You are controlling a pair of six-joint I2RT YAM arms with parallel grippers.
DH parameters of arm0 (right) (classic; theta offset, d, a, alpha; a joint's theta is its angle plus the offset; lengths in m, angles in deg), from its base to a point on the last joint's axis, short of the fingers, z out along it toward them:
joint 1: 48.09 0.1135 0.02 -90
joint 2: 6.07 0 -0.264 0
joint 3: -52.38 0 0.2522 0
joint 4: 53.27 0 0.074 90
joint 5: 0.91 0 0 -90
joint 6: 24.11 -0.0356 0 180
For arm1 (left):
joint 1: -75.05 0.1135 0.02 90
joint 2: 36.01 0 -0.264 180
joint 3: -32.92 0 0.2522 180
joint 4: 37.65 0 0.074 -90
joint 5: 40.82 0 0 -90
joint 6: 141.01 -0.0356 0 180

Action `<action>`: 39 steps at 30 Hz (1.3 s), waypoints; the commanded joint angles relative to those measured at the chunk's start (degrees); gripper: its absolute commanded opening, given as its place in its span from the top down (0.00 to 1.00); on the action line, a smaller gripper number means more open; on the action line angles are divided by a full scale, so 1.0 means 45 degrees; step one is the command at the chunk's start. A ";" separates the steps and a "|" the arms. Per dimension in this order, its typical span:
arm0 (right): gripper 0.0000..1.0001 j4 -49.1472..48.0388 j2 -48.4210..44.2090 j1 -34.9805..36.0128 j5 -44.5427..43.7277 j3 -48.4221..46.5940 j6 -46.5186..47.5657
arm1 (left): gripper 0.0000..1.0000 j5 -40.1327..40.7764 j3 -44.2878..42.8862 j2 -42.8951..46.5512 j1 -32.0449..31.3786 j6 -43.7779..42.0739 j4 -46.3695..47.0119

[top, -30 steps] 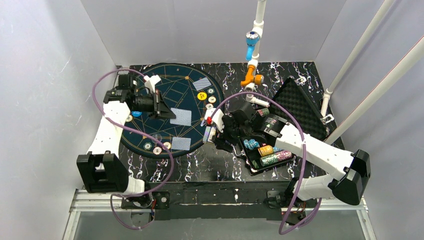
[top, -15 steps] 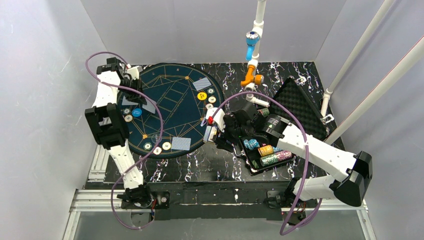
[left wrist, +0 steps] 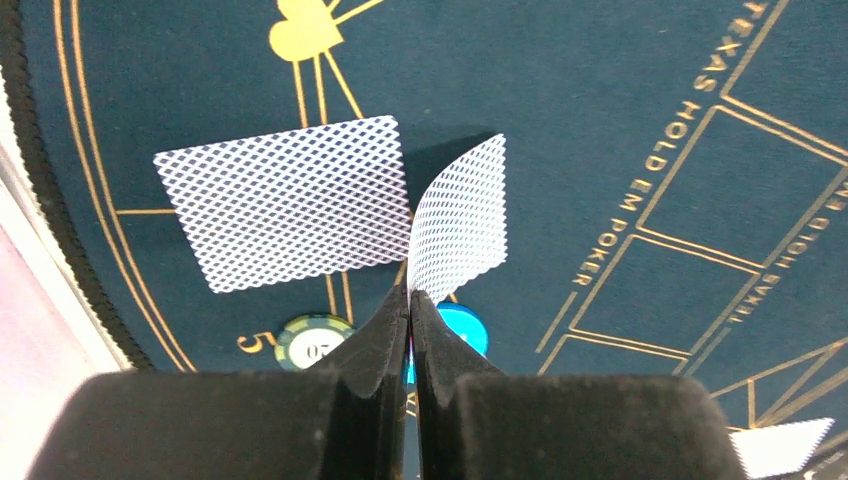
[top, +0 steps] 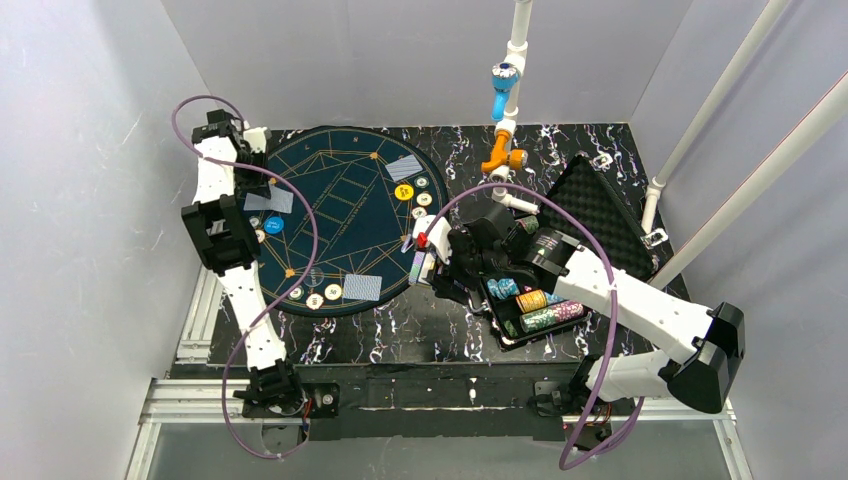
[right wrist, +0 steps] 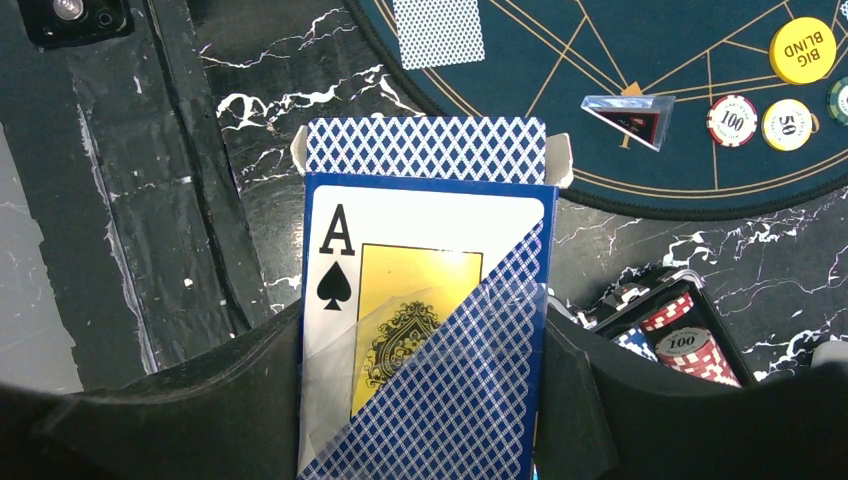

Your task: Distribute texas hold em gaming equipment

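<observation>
My left gripper (left wrist: 410, 292) is shut on the lower edge of a blue-backed card (left wrist: 460, 215), which curls upright over the left side of the round poker mat (top: 340, 225). Beside it a second card (left wrist: 285, 200) lies flat. A green-edged chip (left wrist: 313, 340) and a blue chip (left wrist: 465, 325) sit just under the fingers. My right gripper (right wrist: 422, 335) is shut on a blue card box (right wrist: 425, 290) printed with an ace of spades, held upright off the mat's right edge (top: 420, 262).
More cards (top: 362, 287) (top: 403, 167) and chips (top: 404, 193) (top: 315, 298) lie on the mat. The open black case (top: 497, 322) holds chip stacks, its foam lid (top: 600, 215) behind. A white pipe with orange and blue valves (top: 505, 120) stands at the back.
My left arm has swung from the mat's middle to its far left edge, carrying the card with it. The right arm and card box have not moved.
</observation>
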 commanded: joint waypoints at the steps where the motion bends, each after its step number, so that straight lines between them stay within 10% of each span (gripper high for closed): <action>1: 0.99 -0.0322 -0.0099 -0.0075 0.0103 -0.0442 0.0180 | 1.00 0.1137 -0.0405 -0.0175 0.0129 -0.0728 0.0288; 15: 0.99 -0.0127 0.0083 -0.0094 0.0051 -0.0569 0.0278 | 1.00 0.3075 -0.0637 -0.1034 0.0159 -0.1706 0.1734; 27: 0.99 -0.0191 0.0107 -0.0094 0.0123 -0.0668 0.0351 | 0.45 0.4472 -0.1353 -0.0902 0.0154 -0.2241 0.2136; 32: 0.99 -0.0358 0.0008 -0.0094 0.0133 -0.0581 0.0413 | 0.40 0.3993 -0.1636 0.0193 0.0154 -0.2044 0.1977; 39: 0.99 -0.1003 -0.0170 -0.0094 -0.0218 -0.0599 0.0649 | 0.17 -0.8607 0.6062 0.8935 -0.2413 0.0470 -0.1785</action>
